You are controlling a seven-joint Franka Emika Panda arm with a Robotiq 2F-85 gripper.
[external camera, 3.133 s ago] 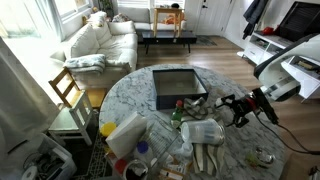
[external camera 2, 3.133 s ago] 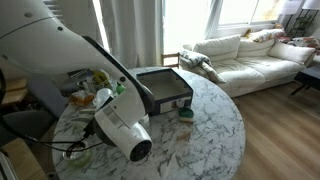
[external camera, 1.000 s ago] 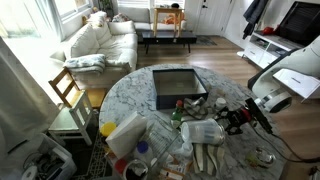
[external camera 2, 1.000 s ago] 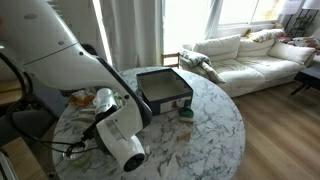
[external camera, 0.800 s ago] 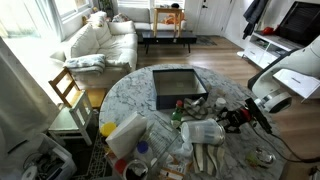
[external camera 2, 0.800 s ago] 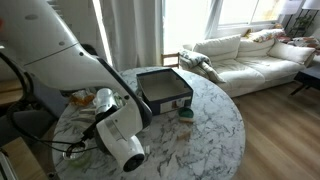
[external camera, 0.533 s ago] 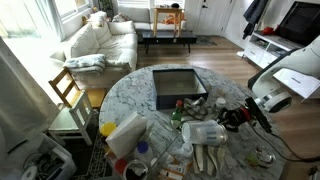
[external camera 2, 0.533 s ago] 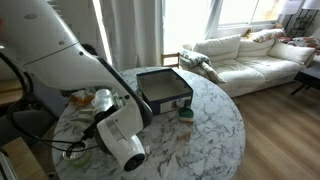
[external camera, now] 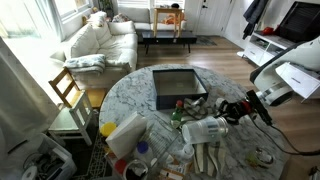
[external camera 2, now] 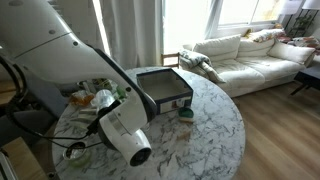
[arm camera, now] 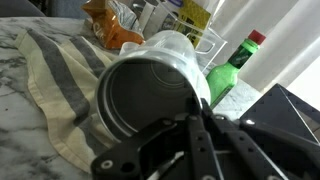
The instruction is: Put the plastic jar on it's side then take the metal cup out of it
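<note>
The pincer [external camera: 232, 110] has lowered slightly at the mouth of the plastic jar [arm camera: 172, 48], which lies sideways near-right on the tabletop [external camera: 135, 90]; its fingers sit nearly together, gripping a rim, so the metal cup [arm camera: 140, 95] should be drawn straight out along the jar.

No readable text, labels or numbers in any view.

Plastic jar [arm camera: 150, 85] lies sideways on cloth [arm camera: 55, 95], bottle [arm camera: 232, 72] just beside.
</note>
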